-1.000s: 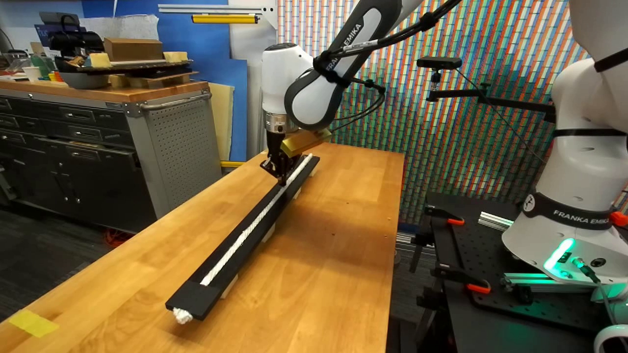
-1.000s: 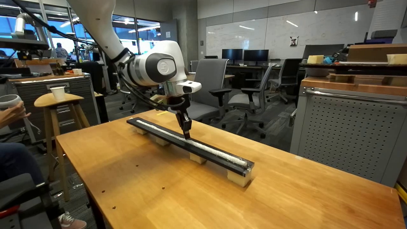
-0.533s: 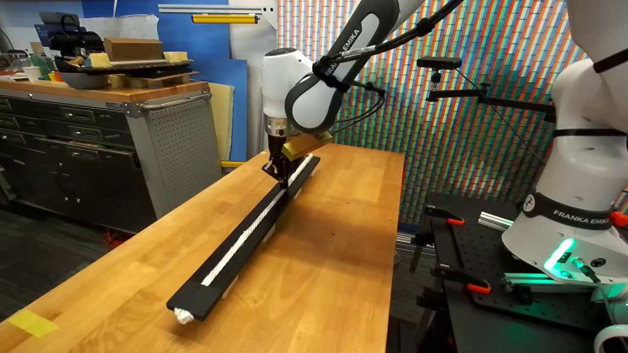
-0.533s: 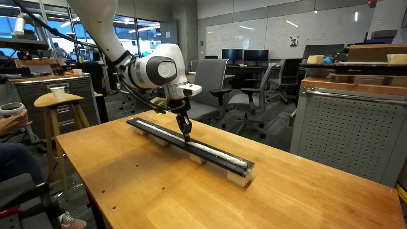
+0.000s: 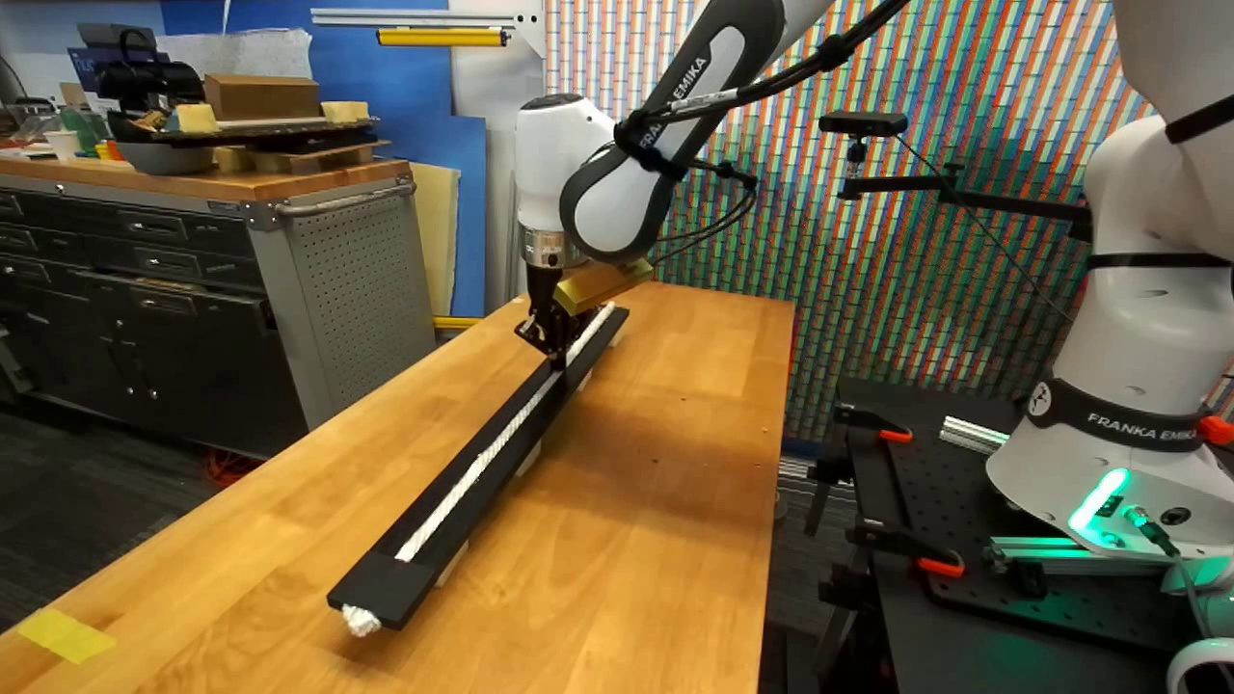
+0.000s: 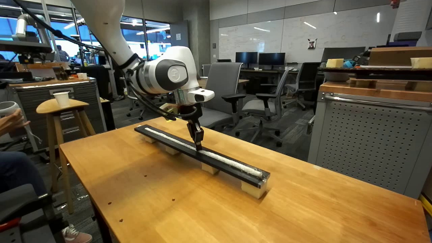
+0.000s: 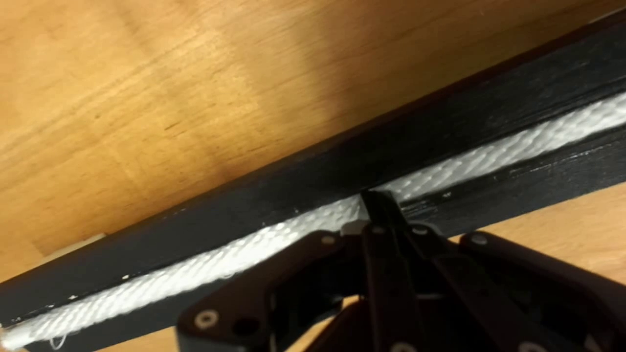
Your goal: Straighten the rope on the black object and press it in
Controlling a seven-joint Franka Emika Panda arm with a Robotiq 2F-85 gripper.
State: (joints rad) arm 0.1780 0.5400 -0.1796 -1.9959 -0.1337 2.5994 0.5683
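The white rope (image 5: 501, 439) lies straight along the groove of the long black rail (image 5: 386, 583); both also show in the other exterior view, the rope (image 6: 233, 162) and the rail (image 6: 221, 166). A frayed white rope end (image 5: 360, 620) sticks out under the rail's near end. My gripper (image 5: 557, 364) points down and is shut, with its tips on the rope partway along the rail; it also shows in an exterior view (image 6: 198, 148). In the wrist view the closed gripper (image 7: 379, 195) covers a short stretch of the rope (image 7: 171, 283), with nothing visible between its fingers.
Pale wooden blocks (image 6: 254, 189) hold the rail above the wooden table (image 5: 656, 540). Yellow tape (image 5: 66, 634) is stuck near a table corner. A person's hand (image 6: 13, 118) holds a mug beside the table. Grey chairs (image 6: 221, 91) stand behind the table.
Between one second and half a second ago my gripper moved slightly down onto the rope. Since then the arm and rope look still. The person's hand with the mug shifted.
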